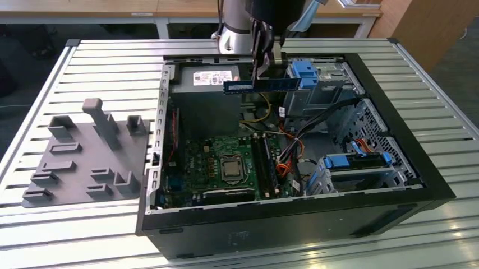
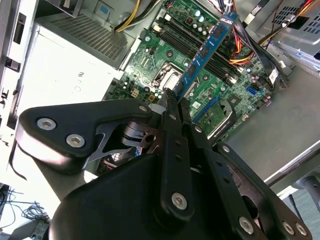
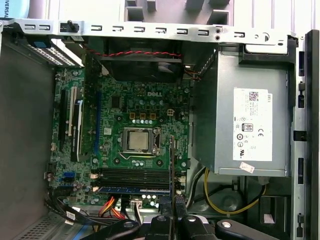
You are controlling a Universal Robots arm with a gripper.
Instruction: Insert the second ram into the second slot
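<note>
The second ram (image 1: 281, 84), a thin, flat blue circuit stick with a small white label, hangs over the far part of the open black tower computer case (image 1: 419, 168), well above the green motherboard (image 1: 217, 162). The tool (image 1: 263, 75) is closed on it, its dark fingers (image 2: 172, 130) pinching the stick near the middle of its length.

The stick lies from the exterior view's left to its right, while the empty black memory slots (image 3: 132, 175) run far to near. It looks crosswise to them, and if it is lowered that way it would likely jam on the slot walls.

Another blue stick (image 3: 132, 190) is already seated just beside those slots, so a small sideways error could knock it or land in the wrong slot. Orange and red cables (image 1: 283, 168) lie near the slots on the exterior view's right and could snag. The narrow pinch might also let the stick tilt under pressing force and stress the board.
</note>
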